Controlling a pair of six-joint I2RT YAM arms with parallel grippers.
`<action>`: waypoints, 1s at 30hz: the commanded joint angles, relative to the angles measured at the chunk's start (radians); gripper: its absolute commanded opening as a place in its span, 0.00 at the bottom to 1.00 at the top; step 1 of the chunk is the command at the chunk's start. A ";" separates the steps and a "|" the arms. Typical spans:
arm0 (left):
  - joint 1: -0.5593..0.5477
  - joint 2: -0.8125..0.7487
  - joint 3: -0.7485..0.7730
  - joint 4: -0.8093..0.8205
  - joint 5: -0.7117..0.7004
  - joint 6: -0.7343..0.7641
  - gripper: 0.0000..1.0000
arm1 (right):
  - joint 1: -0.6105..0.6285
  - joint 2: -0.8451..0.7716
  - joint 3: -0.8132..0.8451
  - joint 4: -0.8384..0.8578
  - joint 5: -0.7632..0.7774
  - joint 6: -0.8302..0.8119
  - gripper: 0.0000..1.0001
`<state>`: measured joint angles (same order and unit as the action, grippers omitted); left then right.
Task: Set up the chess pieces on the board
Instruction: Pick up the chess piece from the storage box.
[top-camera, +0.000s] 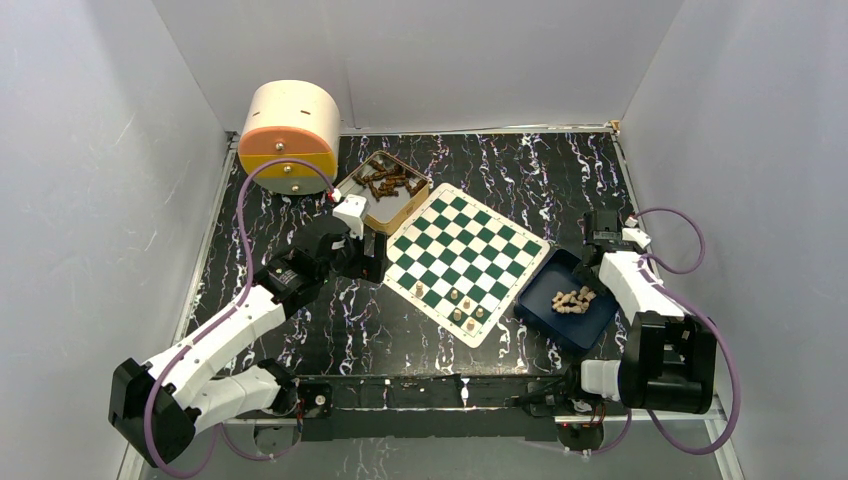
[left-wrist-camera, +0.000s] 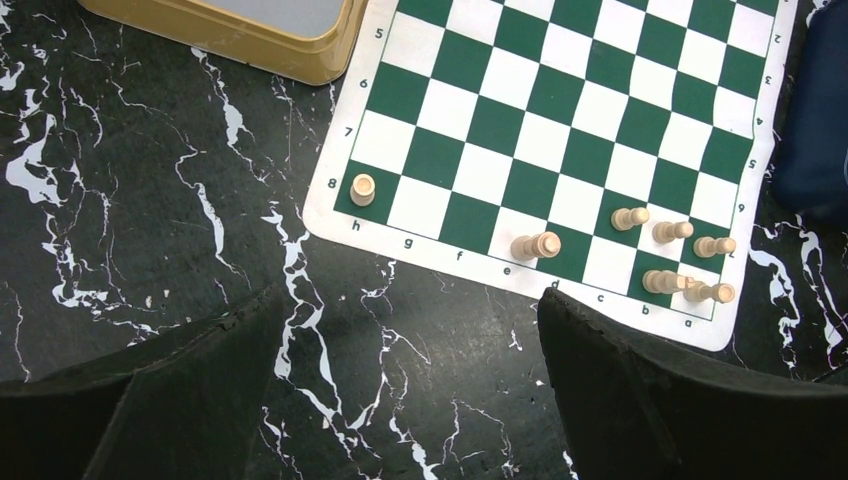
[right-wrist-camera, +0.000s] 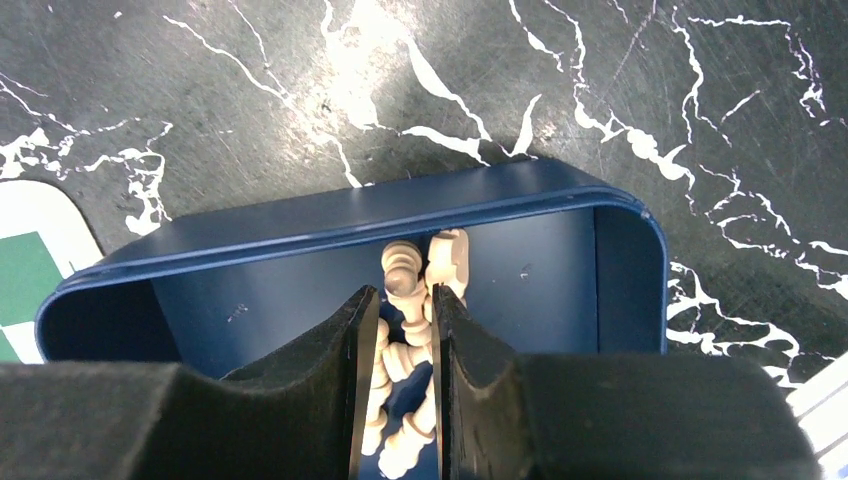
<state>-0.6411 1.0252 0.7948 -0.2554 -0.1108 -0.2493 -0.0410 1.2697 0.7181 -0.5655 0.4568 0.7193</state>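
The green-and-white board (top-camera: 470, 245) lies mid-table. Several tan chess pieces (top-camera: 458, 314) stand along its near edge; the left wrist view shows one (left-wrist-camera: 362, 188) on the corner square and a cluster (left-wrist-camera: 680, 260) at the board's (left-wrist-camera: 560, 110) other end. More chess pieces (top-camera: 573, 299) lie heaped in the dark blue tray (top-camera: 545, 315). My right gripper (right-wrist-camera: 405, 295) is down in that tray (right-wrist-camera: 350, 225), its jaws nearly together on a chess piece (right-wrist-camera: 404, 272) from the heap. My left gripper (left-wrist-camera: 408, 300) hangs open over bare table left of the board, holding nothing.
A tan tray (top-camera: 398, 212) of dark brown pieces sits behind the board's left corner; its rim (left-wrist-camera: 250, 45) shows in the left wrist view. A round cream drawer box (top-camera: 290, 130) stands at the back left. White walls enclose the black marbled table.
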 joint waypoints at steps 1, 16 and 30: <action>-0.005 -0.035 0.004 0.000 -0.023 0.016 0.95 | -0.010 -0.015 -0.013 0.070 0.017 0.010 0.34; -0.005 -0.031 0.004 0.001 -0.024 0.018 0.95 | -0.016 0.010 -0.034 0.084 -0.002 -0.003 0.31; -0.005 -0.034 0.003 -0.003 -0.029 0.019 0.95 | -0.015 -0.018 -0.029 0.073 0.002 -0.040 0.19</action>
<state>-0.6411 1.0187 0.7948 -0.2565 -0.1219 -0.2424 -0.0521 1.2793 0.6708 -0.4942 0.4389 0.7006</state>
